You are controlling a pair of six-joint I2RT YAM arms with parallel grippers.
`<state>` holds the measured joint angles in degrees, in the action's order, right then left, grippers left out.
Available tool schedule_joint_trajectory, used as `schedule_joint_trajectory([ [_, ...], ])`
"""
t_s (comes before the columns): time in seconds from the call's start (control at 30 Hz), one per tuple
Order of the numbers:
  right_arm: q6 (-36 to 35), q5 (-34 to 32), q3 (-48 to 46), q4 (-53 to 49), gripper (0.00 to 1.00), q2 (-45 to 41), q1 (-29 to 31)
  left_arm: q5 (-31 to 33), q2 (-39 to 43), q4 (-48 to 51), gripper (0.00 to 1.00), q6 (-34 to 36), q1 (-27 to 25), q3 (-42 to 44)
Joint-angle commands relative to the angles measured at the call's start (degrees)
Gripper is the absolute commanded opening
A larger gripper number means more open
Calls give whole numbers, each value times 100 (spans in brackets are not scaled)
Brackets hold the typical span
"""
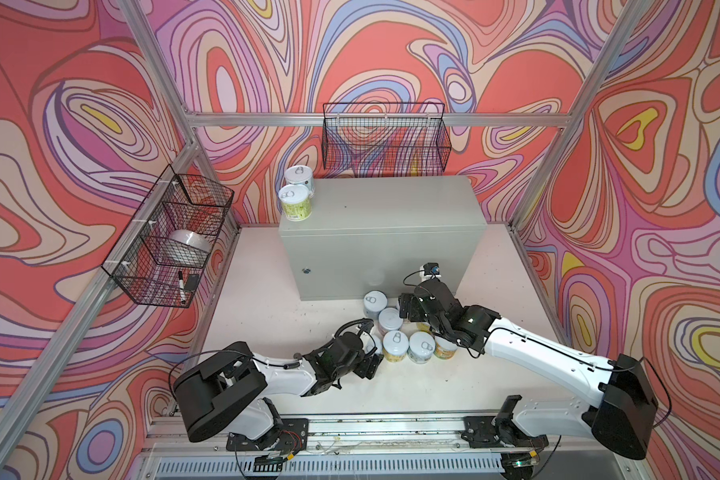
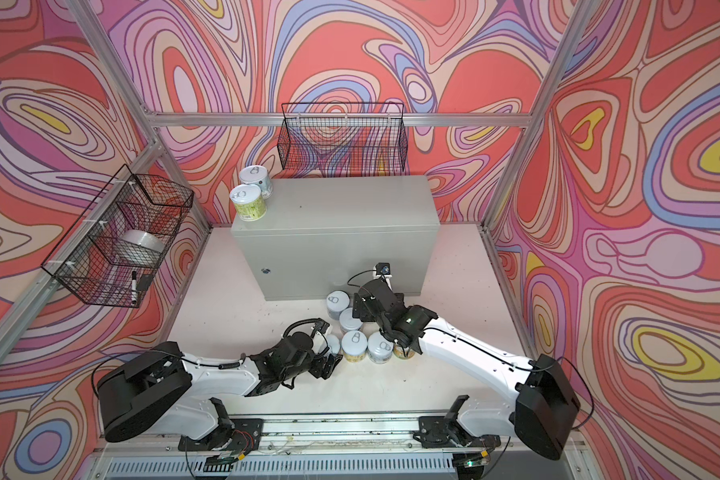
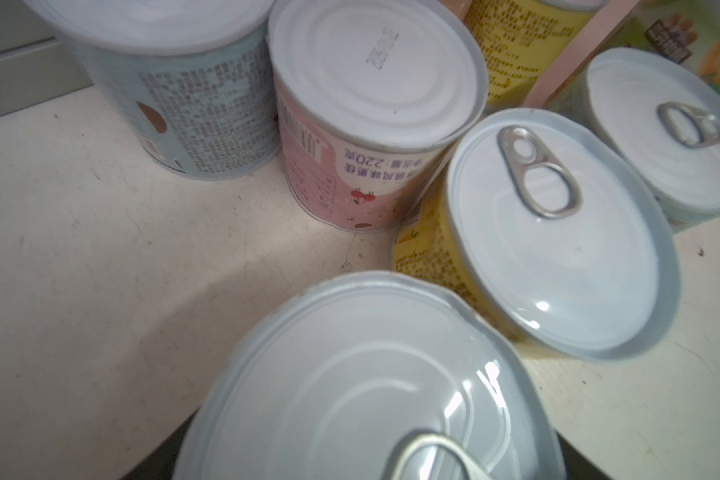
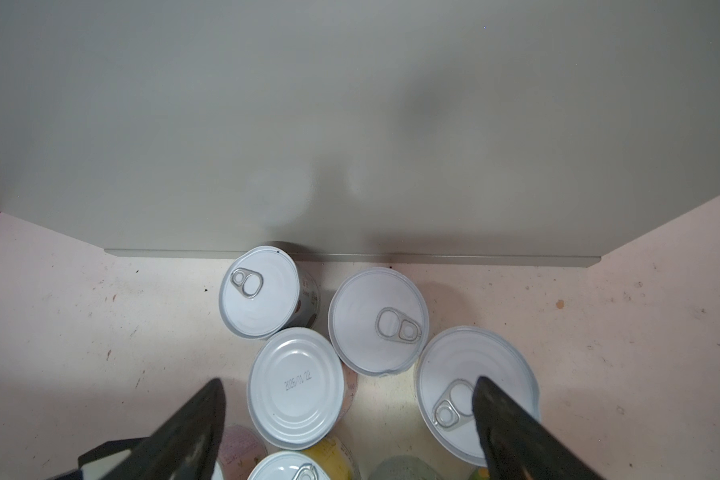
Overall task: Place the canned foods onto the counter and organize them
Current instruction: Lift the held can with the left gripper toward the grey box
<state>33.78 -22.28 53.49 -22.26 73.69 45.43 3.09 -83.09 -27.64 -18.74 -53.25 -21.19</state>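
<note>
Two canned foods, a blue-labelled can (image 1: 299, 178) and a green one (image 1: 295, 203), stand at the left end of the grey counter (image 1: 391, 208) (image 2: 350, 208). Several more cans cluster on the white floor in front of it (image 1: 395, 345) (image 2: 354, 345). My left gripper (image 1: 371, 359) is closing on the nearest can (image 3: 350, 374), whose pull-tab lid fills the left wrist view; the fingers are hidden there. Beside it stand a yellow can (image 3: 558, 232) and an upside-down pink can (image 3: 375, 83). My right gripper (image 4: 350, 415) hangs open over the cluster, above an upside-down can (image 4: 296, 388).
A black wire basket (image 1: 385, 137) hangs on the back wall above the counter. Another basket (image 1: 171, 237) on the left wall holds a tape roll (image 1: 190, 245) and a marker (image 1: 181, 286). Aluminium posts frame the cell, and the arms' base rail (image 1: 371, 428) runs along the front.
</note>
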Motion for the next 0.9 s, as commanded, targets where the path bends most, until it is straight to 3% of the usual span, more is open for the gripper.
schedule_joint_trajectory([
  [0.0,21,56,73,117,95,91,-10,120,-166,199,82,-129,67,-187],
  [0.2,-25,62,91,143,95,151,-14,-84,-209,213,66,-207,268,-211],
  [0.6,-73,128,160,230,95,354,-9,270,299,677,0,-131,270,-271],
  [0.87,-146,98,309,181,95,319,-10,511,1184,1987,0,-95,271,-769],
])
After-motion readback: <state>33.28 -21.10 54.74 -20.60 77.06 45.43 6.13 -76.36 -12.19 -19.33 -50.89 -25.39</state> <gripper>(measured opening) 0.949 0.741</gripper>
